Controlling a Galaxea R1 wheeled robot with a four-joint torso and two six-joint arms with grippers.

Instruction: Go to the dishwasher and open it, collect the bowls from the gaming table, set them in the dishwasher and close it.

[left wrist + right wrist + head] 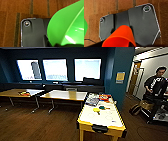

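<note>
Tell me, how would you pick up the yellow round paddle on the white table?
Probably by its short handle, coming down from above. The yellow paddle lies flat on the white top of the gaming table, so its round part offers little to pinch. The handle seems to stick out toward the table's near end. The green paddle lies close beside it on the far side, so approaching from the near end looks safest.
</note>
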